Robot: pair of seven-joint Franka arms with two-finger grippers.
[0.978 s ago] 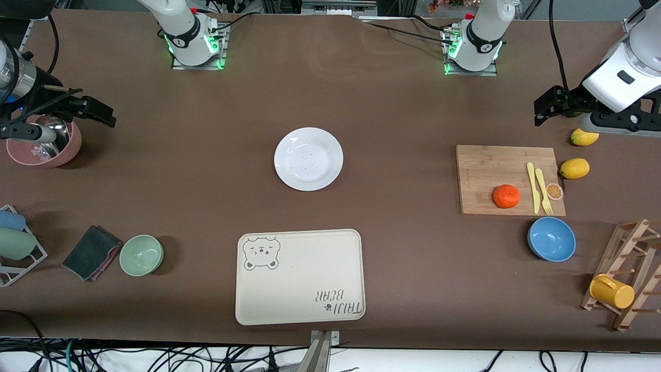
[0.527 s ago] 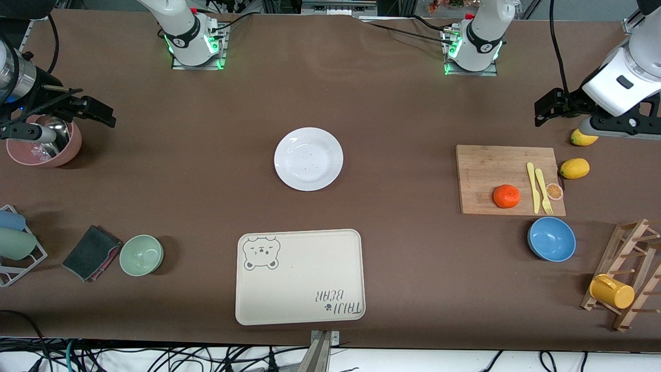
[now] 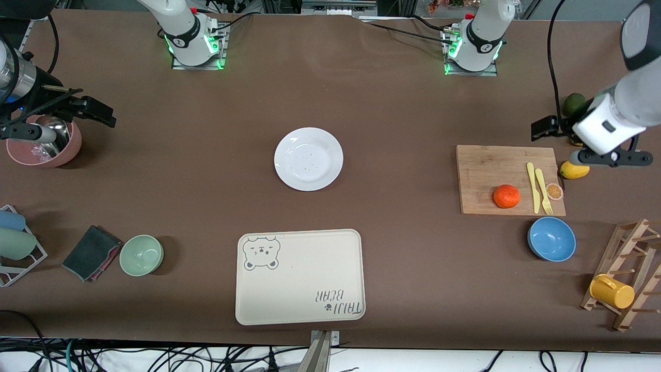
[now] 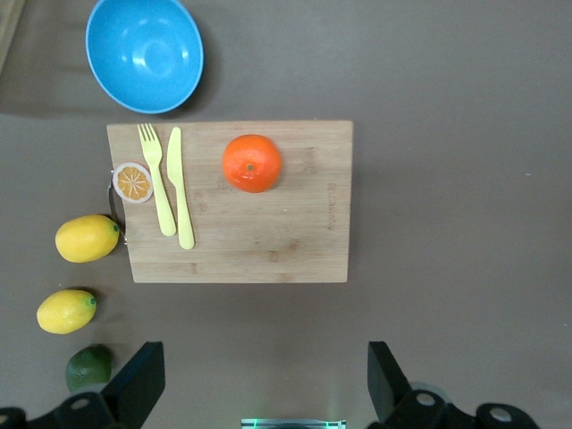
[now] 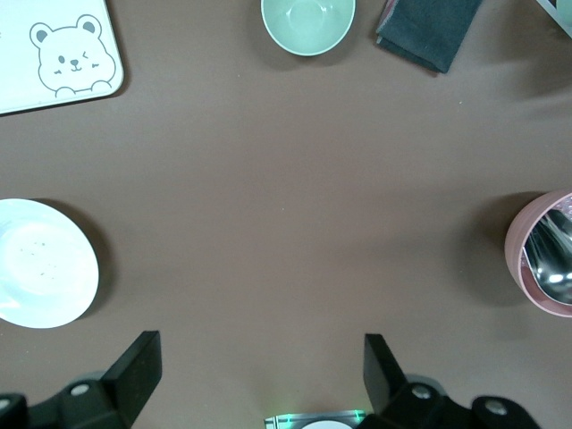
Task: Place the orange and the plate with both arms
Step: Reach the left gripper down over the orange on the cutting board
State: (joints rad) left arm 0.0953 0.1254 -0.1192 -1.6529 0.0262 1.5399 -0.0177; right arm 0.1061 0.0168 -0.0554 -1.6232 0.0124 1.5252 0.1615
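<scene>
The left gripper [image 4: 259,393] hangs in the air with its fingers spread and nothing between them, over bare cloth just off the board's [image 3: 490,170] edge toward the robots' bases. Its wrist view shows what the front view half hides: two smooth oval lemons [image 4: 87,238] and a dark green lime [image 4: 88,365] off the board's corner, where the front view has the arm covering most of one lemon. The orange [image 3: 506,196], round with slightly bumpy skin, sits on the wooden board, ahead of the left gripper, apart from it. Beside it on the board lie a pale yellow knife [image 3: 532,187] and fork [image 3: 542,191], with a flat orange slice [image 3: 554,191] at the board's edge. The glossy blue bowl [image 3: 551,238] just off the board looks empty.

The right gripper [image 5: 259,384] waits with its fingers spread wide, empty, over bare brown cloth beside the pink bowl [image 3: 44,142]. That bowl holds something shiny and metal, probably a spoon or ladle, though I cannot tell which. In the right wrist view the plate [image 3: 308,158], white, round and shallow-rimmed, lies well off to one side of the right gripper; faint specks mark its glaze. The same view catches the tray's [image 3: 299,276] bear-printed corner, the empty green bowl [image 3: 141,254] and a folded dark cloth [image 3: 92,252].
</scene>
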